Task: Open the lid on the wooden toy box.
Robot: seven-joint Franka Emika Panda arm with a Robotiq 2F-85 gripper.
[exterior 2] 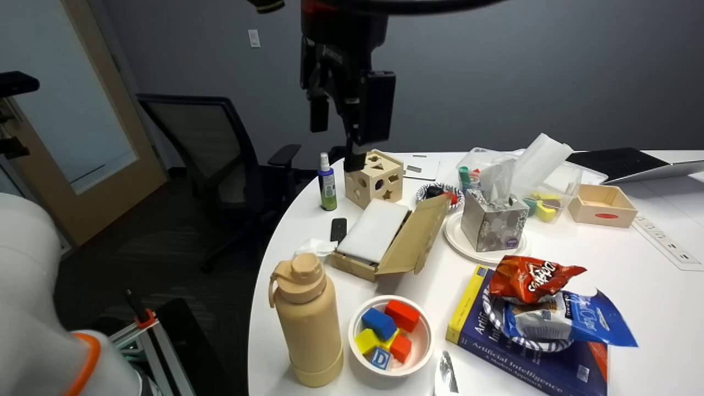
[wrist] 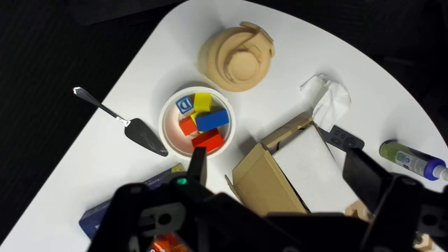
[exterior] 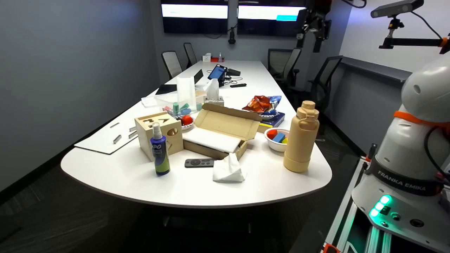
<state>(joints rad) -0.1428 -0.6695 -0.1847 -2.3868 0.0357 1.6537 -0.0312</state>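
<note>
holding blocks [exterior 2: 379,323], a bowl [exterior 2: 420,352] sits far from the wooden toy box [exterior 2: 372,179], the end effector [wrist: 278,159] spread wide.

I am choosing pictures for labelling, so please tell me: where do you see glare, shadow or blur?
In the wrist view, the tool is dark and seems out of focus, and a shadow falls beside the open cardboard box; in an exterior view, the wall screens show washed-out white bands; in both exterior views, the wooden toy box looks fairly sharp.
</note>
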